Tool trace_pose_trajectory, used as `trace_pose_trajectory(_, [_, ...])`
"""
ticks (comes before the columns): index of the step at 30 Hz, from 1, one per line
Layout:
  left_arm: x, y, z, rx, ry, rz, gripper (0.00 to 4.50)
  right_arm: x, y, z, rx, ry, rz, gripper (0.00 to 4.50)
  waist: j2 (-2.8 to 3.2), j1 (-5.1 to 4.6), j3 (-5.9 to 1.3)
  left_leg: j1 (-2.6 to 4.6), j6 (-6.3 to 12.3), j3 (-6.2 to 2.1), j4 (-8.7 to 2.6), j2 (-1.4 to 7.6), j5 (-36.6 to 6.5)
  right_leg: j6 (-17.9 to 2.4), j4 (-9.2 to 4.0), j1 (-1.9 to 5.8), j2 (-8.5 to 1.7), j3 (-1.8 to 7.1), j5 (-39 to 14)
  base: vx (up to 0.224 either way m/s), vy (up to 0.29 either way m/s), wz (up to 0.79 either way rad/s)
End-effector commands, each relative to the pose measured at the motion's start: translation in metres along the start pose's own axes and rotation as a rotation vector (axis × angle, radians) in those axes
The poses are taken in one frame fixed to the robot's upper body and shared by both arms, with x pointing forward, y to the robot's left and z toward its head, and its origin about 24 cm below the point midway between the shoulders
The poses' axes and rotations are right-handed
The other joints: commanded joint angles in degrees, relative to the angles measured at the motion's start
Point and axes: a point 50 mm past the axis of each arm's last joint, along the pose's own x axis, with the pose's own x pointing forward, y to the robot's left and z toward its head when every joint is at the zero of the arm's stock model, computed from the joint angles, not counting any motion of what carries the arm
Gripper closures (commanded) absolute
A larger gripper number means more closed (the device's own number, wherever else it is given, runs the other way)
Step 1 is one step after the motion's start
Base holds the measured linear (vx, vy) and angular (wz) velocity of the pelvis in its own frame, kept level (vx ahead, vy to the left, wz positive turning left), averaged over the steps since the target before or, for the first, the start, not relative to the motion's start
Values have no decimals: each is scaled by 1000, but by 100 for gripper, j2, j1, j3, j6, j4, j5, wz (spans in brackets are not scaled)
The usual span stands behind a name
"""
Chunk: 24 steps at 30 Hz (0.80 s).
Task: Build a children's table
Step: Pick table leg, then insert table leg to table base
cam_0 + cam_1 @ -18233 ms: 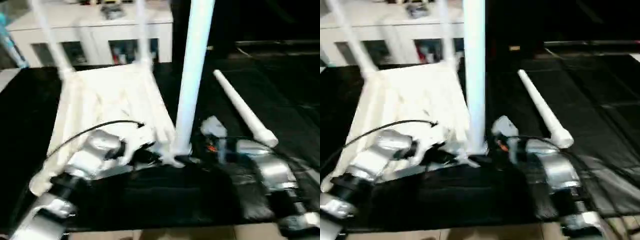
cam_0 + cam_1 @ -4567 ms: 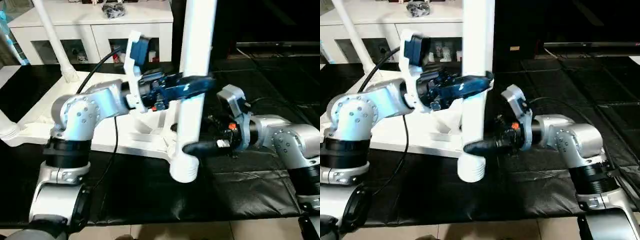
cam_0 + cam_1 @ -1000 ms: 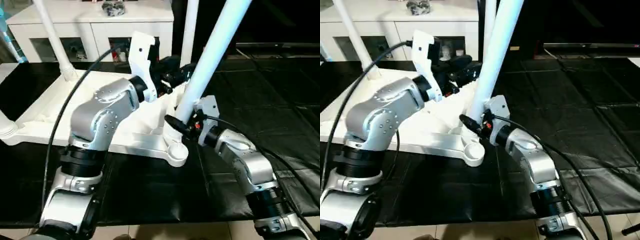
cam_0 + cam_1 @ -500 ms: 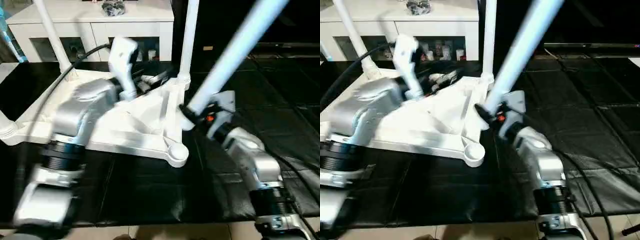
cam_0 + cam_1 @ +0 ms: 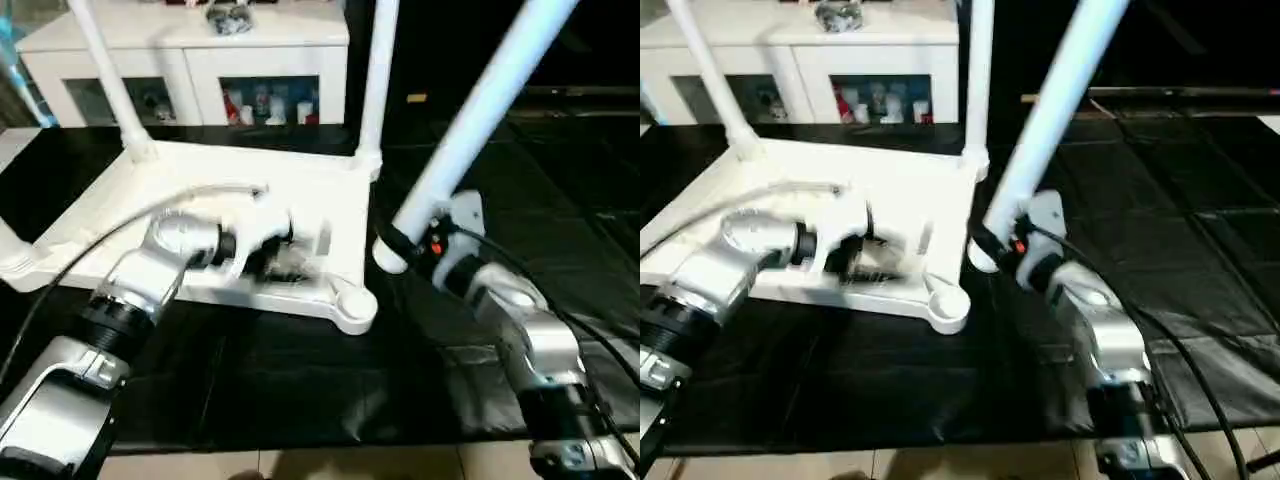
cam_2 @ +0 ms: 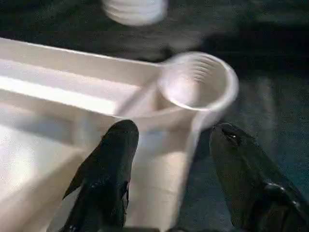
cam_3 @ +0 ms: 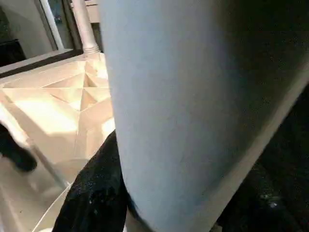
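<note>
The white table top point(image 5: 220, 200) lies upside down on the black mat point(image 5: 300, 390), its ribbed underside up. Two legs already stand in the far corner sockets: one at the far left point(image 5: 110, 85), one at the far right point(image 5: 375, 80). The near right corner socket point(image 5: 352, 305) is empty.

The right gripper point(image 5: 392, 243) clasps the fourth leg point(image 5: 480, 120) near its thick lower end and holds it tilted, top leaning away to the right; the leg's end hangs just beside the top's right edge, a little beyond the empty socket. The right wrist view adds the close grip: a black finger point(image 7: 91, 193) pressed on the pale tube point(image 7: 193, 111), with the triangular ribs of the underside point(image 7: 72, 92) behind.

The left gripper point(image 5: 275, 255) sits low over the near edge of the top, blurred from the head camera. The left wrist view gives what the head views lack: its two fingers point(image 6: 108, 179) stand apart, straddling the rim just short of the open socket point(image 6: 195, 82), holding nothing, with the ridged end of the held leg point(image 6: 133, 7) beyond.

A white cabinet point(image 5: 190, 60) with glass doors stands behind.
</note>
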Motion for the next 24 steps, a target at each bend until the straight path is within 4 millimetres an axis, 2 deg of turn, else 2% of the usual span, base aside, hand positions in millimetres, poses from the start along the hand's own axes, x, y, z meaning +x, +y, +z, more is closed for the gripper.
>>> trace_pose_trajectory(1, [-4,7,2,38,45,4,200,-1,3,6,-4,-23,22,257,55,-18,-421,54,-104,-4,-460,37,-1419,-1039,-440,364,-258,257,-1642,0,0,0])
trace_pose_trajectory(6, [-2,11,-2,50,71,-9,248,-2,5,5,-5,-14,39,257,48,-49,-422,54,-58,-7,-456,30,-1401,-1005,-472,383,-257,245,-1809,0,0,0])
trace_pose_trajectory(9, [-1,10,-7,37,108,-67,288,-3,6,3,-3,0,55,257,49,-54,-428,43,-46,-13,-460,35,-1320,-1072,-451,391,-255,248,-1643,0,0,0])
trace_pose_trajectory(11, [-1,9,-10,33,123,-89,294,-3,7,2,-7,8,61,257,59,-62,-434,42,-39,-12,-456,36,-1314,-1122,-435,396,-259,251,-1560,0,0,0])
trace_pose_trajectory(16, [2,12,-15,38,148,-64,337,-4,8,2,-8,11,67,257,60,-51,-432,59,-8,-6,-453,48,-1351,-1176,-445,388,-266,249,-1572,0,0,0])
trace_pose_trajectory(18, [2,11,-18,33,160,-76,356,-4,8,2,-8,13,70,257,37,-51,-421,62,-5,-2,-458,47,-1395,-1163,-462,384,-262,250,-1650,0,0,0])
trace_pose_trajectory(20, [2,12,-19,25,159,-66,371,-3,9,2,-8,13,74,257,49,-44,-421,64,-8,-5,-460,50,-1391,-1157,-458,383,-270,253,-1677,0,0,0])
trace_pose_trajectory(21, [2,13,-19,15,156,-58,388,-3,9,2,-8,14,75,257,30,-47,-420,62,-5,0,-458,48,-1392,-1154,-464,383,-269,254,-1689,0,0,0])
trace_pose_trajectory(22, [2,13,-19,9,155,-53,397,-3,9,2,-8,14,76,257,41,-39,-421,61,-5,-6,-462,53,-1382,-1160,-458,384,-275,254,-1703,0,0,0])
trace_pose_trajectory(24, [3,14,-21,-17,155,-50,404,-2,11,1,-14,25,89,257,22,-42,-420,56,10,0,-455,43,-1376,-1147,-467,385,-270,251,-1741,0,0,0])
